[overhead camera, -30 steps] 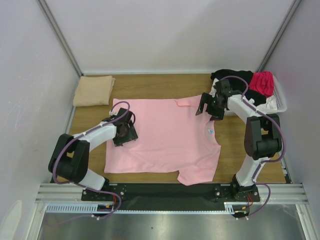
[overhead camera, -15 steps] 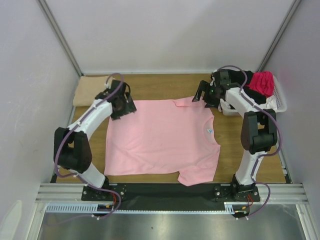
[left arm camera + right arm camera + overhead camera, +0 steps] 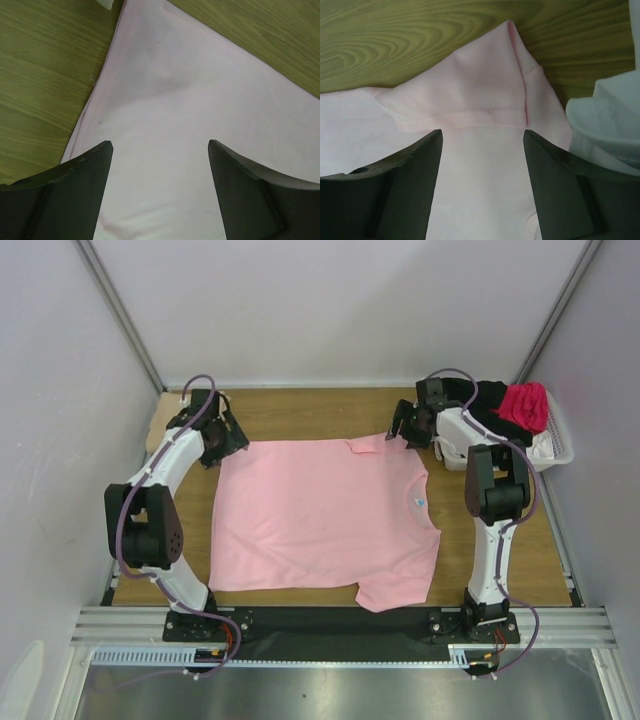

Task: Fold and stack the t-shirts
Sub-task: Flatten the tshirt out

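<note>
A light pink t-shirt (image 3: 325,515) lies spread flat on the wooden table, with its far right sleeve (image 3: 485,85) folded over onto itself. My left gripper (image 3: 222,436) is at the shirt's far left corner, open, and pink cloth (image 3: 165,100) lies flat below its fingers (image 3: 75,190). My right gripper (image 3: 405,426) hangs open over the folded sleeve, nothing pinched between its fingers (image 3: 560,180). A folded tan t-shirt (image 3: 163,418) at the back left is mostly hidden by my left arm. Black (image 3: 490,395) and magenta (image 3: 525,402) t-shirts are heaped at the back right.
A white plastic basket (image 3: 558,448) at the back right holds the heaped shirts, close beside my right arm. Something pale white (image 3: 610,125) shows at the right edge of the right wrist view. White walls enclose the table on three sides.
My left gripper has moved from the shirt's left middle back to its far left corner. My right gripper has shifted farther back over the folded sleeve, and its jaws have narrowed a little.
</note>
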You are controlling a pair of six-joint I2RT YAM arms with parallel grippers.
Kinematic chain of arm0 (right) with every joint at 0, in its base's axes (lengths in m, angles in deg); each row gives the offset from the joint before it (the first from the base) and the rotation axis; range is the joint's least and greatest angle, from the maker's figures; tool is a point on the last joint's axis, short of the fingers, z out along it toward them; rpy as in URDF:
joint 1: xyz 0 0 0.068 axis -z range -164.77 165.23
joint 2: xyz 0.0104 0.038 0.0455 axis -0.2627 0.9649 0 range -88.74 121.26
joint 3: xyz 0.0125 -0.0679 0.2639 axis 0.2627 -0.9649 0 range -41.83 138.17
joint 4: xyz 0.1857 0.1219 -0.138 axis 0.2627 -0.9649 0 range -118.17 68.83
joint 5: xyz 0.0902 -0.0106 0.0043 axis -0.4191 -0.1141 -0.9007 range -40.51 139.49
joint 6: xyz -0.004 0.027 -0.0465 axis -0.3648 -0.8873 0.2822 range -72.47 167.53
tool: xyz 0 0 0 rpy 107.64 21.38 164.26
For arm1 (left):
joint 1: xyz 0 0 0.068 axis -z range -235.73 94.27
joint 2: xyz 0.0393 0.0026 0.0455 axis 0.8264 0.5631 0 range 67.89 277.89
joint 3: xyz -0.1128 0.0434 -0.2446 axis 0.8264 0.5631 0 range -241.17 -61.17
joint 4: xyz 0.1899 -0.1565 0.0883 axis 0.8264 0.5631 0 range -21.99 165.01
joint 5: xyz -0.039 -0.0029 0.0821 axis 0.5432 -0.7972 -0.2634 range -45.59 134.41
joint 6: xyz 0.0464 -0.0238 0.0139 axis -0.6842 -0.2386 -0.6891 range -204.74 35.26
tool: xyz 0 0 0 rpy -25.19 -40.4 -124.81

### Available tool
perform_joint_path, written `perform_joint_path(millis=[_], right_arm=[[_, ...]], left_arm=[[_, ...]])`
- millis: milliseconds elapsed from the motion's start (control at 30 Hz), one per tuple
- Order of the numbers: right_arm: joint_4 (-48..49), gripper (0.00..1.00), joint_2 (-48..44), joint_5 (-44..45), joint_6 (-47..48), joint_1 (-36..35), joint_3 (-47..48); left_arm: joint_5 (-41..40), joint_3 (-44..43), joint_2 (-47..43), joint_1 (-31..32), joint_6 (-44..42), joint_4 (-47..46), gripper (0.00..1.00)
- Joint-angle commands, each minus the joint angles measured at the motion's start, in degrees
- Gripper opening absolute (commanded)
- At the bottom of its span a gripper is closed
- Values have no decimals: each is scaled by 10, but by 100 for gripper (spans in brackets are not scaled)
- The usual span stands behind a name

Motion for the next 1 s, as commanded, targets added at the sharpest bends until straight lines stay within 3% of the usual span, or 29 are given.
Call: perform_joint_path(millis=[0, 500, 700, 833, 967], right_arm=[[-13, 71, 23, 29, 10, -2, 35], [-29, 68, 48, 92, 52, -16, 57], [-21, 58, 54, 82, 48, -16, 56], [-17, 37, 52, 84, 46, -16, 56], [-15, 26, 51, 91, 46, -16, 59]], left_arm=[[22, 0, 9, -15, -6, -32, 84], [35, -4, 25, -29, -20, -51, 83], [32, -5, 25, -31, -26, -52, 83], [29, -4, 25, -31, -26, -55, 83], [29, -5, 30, -31, -25, -61, 83]])
